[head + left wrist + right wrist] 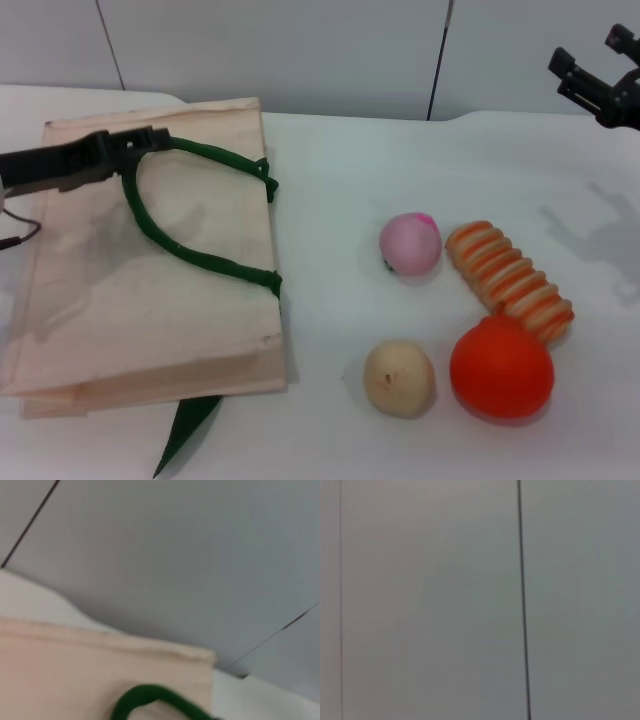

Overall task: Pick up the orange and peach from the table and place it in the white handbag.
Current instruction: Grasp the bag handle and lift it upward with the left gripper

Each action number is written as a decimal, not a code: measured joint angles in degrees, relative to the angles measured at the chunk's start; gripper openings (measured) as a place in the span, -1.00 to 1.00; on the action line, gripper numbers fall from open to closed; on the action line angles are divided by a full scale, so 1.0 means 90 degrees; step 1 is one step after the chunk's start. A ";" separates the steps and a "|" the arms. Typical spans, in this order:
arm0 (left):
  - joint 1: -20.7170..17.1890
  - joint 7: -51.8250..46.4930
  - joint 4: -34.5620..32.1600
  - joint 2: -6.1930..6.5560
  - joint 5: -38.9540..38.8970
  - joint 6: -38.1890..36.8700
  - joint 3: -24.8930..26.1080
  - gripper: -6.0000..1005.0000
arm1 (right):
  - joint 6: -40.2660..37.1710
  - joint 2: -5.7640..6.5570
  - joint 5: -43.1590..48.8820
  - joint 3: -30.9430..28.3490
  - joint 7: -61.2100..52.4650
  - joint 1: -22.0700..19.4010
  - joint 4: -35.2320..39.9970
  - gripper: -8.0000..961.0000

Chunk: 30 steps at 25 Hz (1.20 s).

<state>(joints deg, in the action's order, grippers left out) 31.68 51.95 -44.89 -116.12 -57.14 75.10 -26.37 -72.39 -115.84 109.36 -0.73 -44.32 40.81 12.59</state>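
The white handbag (pixel 150 290) lies flat on the left of the table, its green handle (pixel 200 255) looping across it. My left gripper (pixel 145 142) reaches in from the left and is open around the top of that handle loop. The left wrist view shows the white handbag (pixel 75 675) edge and a bit of green handle (pixel 150 695). The peach (pixel 410 243) sits mid-table, right of the bag. The orange (pixel 500 368) rests near the front right. My right gripper (pixel 598 62) hangs open, high at the far right, away from both fruits.
A beige ball (pixel 399 377) lies just left of the orange. A striped orange-and-cream roll (pixel 508 280) lies between peach and orange, touching the orange. A second green strap (pixel 188 432) sticks out under the bag's front edge. The right wrist view shows only grey wall.
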 joint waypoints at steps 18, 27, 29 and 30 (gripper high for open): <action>0.0635 -0.0858 0.0251 0.0007 0.1882 -0.1201 -0.0119 0.74 | 0.0401 -0.0019 -0.0013 -0.0017 0.0042 0.0117 -0.0043 0.80; 0.1019 -0.0855 0.0745 0.0027 0.2307 -0.1396 -0.0244 0.74 | 0.0401 -0.0030 -0.0014 -0.0017 0.0026 0.0155 -0.0052 0.79; 0.1082 -0.0917 0.0822 0.0036 0.2462 -0.1397 -0.0245 0.74 | 0.0400 -0.0025 -0.0014 -0.0017 0.0022 0.0152 -0.0052 0.78; 0.1095 -0.0940 0.0837 0.0039 0.2502 -0.1398 -0.0245 0.74 | 0.0400 -0.0023 -0.0014 -0.0017 0.0021 0.0150 -0.0052 0.78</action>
<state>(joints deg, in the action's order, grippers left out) 41.54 43.49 -37.36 -115.76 -34.62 62.52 -28.57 -68.79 -116.04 109.24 -0.88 -44.13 42.16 12.12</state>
